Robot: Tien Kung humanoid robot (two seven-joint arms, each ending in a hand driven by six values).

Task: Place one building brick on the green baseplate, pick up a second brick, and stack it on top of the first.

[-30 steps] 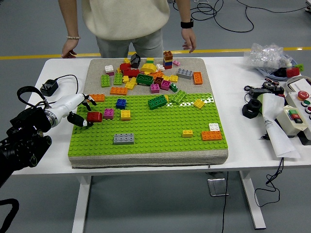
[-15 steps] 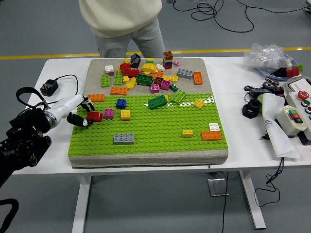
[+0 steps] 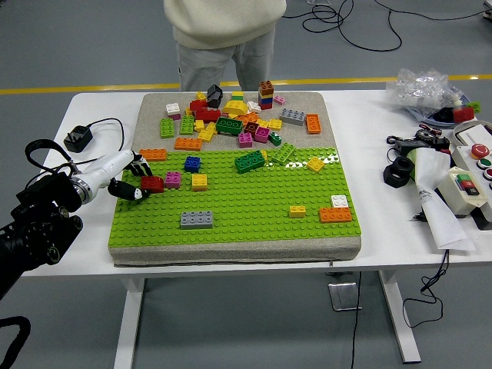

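Left hand (image 3: 132, 178) grips a red brick (image 3: 151, 184) at the baseplate's (image 3: 246, 219) left edge.
Loose bricks (image 3: 231, 119) lie heaped at upper centre.

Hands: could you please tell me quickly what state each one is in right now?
Left hand: closed on the red brick at the green baseplate's left edge.
Right hand: not in view.

We see open studs across the centre and lower middle of the baseplate (image 3: 238, 223), broken by bricks such as a grey brick (image 3: 197, 219) at lower left and an orange brick (image 3: 335, 214) at lower right. The brick pile (image 3: 231, 119) crowds the upper centre of the frame.
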